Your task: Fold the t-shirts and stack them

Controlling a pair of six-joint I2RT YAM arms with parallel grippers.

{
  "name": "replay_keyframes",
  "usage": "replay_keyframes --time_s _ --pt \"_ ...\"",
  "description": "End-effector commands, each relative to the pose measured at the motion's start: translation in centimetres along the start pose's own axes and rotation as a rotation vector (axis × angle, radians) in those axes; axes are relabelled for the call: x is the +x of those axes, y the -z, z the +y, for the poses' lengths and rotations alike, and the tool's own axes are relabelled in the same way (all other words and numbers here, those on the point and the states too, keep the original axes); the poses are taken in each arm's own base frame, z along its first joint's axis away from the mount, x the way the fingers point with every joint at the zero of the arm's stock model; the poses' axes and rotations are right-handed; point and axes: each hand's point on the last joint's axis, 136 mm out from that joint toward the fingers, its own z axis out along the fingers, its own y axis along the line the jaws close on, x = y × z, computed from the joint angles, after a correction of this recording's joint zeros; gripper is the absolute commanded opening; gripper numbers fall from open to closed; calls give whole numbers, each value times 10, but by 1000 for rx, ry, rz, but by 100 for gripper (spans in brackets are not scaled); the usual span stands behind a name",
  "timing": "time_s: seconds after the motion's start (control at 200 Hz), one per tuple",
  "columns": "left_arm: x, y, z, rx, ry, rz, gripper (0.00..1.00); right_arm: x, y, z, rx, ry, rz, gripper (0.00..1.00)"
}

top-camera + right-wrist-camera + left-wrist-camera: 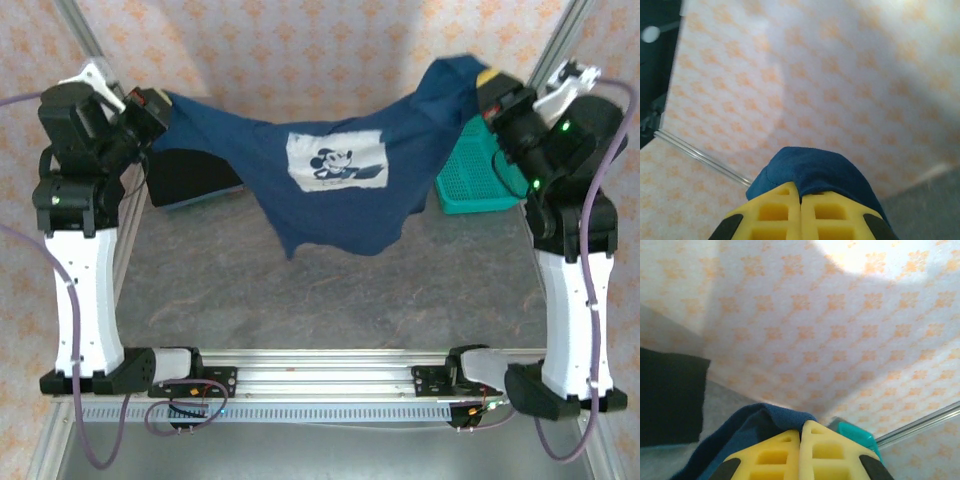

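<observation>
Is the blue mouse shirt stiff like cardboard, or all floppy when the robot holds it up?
Probably floppy: the navy t-shirt sags in the middle between its two held ends. Likely light too: just the left fingers and right fingers pinching its edges carry it.

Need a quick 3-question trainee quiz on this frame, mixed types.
1. True or false: the navy t-shirt lies flat on the table.
2. The left hand and right hand are: A) both open, B) both shut on the navy t-shirt, C) one open, one shut.
3. What stands at the table's far right?
Key: 1 false, it hangs between the hands; 2 B; 3 the teal basket.
</observation>
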Motion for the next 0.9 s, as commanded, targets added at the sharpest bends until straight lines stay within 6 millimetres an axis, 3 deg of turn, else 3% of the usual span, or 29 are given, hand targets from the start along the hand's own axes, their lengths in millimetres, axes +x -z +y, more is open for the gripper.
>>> replay_keyframes --time_s 0.0,0.11,0.205,0.225,0.26,0.34,0.4,0.45,0.475,0.495,0.52,0.585,0.64,0.711,0.751,0.836,0.896 --pt "-10 -58 -16 128 74 18 0 -24 -25 7 0 135 -42 0" --pt "-17 -106 -41 228 100 60 0 -38 -55 19 -44 140 -22 0" --pt "-20 -137 -64 308 86 71 0 -37 -76 29 -98 107 15 0" --pt "-16 -152 -61 311 94 87 0 -36 -79 31 -118 95 27 0" --pt "-18 -159 -66 342 95 85 0 -32 -84 36 -152 66 51 0" --pt "-8 -178 -52 303 99 113 0 -13 -89 40 -187 38 128 0" --pt "7 -185 -32 234 67 152 0 17 -89 42 -192 50 223 0" --pt "21 -188 -9 151 34 180 0 54 -85 48 -206 62 329 0" --pt "28 -188 6 110 20 189 5 79 -84 48 -206 65 392 0" --pt "37 -192 23 68 20 197 11 100 -81 50 -213 70 444 0" --pt "35 -181 35 32 21 176 20 128 -77 53 -224 70 510 0" --pt "50 -170 101 -137 99 183 45 211 -64 51 -230 49 693 0" --pt "62 -152 151 -258 189 199 59 285 -50 38 -205 27 829 0" --pt "71 -116 199 -391 250 189 82 372 -32 12 -142 13 937 0" --pt "77 -95 214 -444 260 193 89 418 -24 -3 -128 -6 987 9" --pt "96 -57 219 -511 219 247 90 505 -12 -44 -56 -70 1120 50" --pt "110 -31 223 -564 206 276 90 540 -4 -60 -15 -127 1230 58"
